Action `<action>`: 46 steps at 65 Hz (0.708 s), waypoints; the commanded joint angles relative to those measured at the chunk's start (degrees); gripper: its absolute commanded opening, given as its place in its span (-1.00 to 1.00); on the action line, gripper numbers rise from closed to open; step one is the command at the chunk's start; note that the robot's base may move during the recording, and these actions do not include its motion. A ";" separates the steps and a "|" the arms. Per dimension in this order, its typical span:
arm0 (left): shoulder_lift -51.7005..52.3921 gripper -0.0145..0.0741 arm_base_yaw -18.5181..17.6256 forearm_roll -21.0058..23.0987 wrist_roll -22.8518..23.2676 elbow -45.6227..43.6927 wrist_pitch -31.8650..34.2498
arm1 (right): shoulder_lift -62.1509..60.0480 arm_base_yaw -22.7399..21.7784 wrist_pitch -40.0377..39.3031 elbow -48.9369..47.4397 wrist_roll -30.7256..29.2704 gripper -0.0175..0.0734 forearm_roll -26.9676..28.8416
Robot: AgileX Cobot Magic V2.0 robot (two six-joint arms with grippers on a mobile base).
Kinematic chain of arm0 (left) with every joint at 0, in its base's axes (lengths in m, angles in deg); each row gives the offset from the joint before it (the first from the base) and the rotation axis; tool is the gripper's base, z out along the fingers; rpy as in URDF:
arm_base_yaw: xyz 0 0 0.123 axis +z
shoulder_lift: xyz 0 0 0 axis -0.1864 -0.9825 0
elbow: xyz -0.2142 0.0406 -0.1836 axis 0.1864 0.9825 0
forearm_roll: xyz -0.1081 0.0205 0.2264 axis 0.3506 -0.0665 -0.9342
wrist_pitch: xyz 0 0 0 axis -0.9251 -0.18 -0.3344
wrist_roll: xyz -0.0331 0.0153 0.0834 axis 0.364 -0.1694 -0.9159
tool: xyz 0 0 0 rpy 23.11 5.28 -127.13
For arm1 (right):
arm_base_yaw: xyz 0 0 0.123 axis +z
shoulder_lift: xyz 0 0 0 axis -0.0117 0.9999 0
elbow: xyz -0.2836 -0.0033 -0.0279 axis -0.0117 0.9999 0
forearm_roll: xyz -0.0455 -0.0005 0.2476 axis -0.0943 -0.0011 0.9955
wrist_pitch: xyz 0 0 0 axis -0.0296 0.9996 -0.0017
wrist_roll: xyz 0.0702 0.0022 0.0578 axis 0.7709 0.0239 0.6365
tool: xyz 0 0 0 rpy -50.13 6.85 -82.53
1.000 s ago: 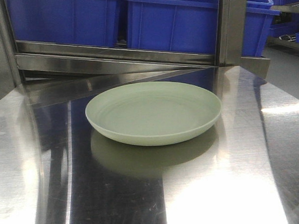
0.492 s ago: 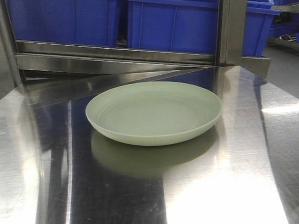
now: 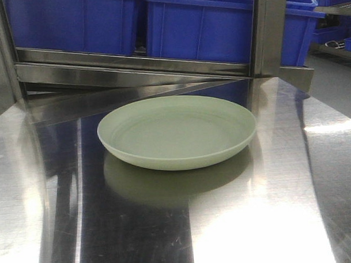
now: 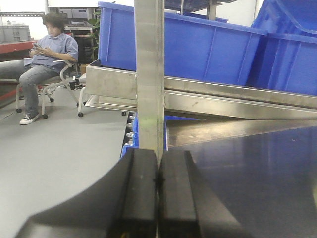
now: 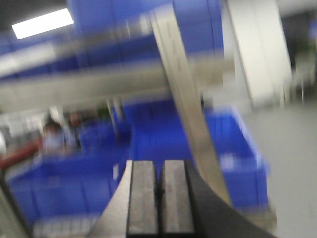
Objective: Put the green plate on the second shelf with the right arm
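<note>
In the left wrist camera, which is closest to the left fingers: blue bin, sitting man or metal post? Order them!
1. Metal post, just ahead of the left gripper.
2. Blue bin, behind the post, on the rack.
3. Sitting man, far left across the floor.

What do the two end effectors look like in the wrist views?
The left end effector has two flat, black, block-shaped fingers on a dark base that flares out in a curve. The right end effector has the same shape; its fingers look greyer in the blurred picture. No cables or markings show.
</note>
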 commanded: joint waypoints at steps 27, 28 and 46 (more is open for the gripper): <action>1.17 -0.38 0.14 0.18 0.12 2.27 5.27 | 31.54 1.83 22.25 -8.64 -13.39 0.37 26.18; 1.17 -0.38 0.14 0.18 0.12 2.27 5.27 | 32.00 1.94 22.35 -8.64 -13.39 0.46 26.27; 1.17 -0.38 0.14 0.18 0.12 2.27 5.27 | 42.84 6.67 21.82 -7.99 -10.84 0.64 26.29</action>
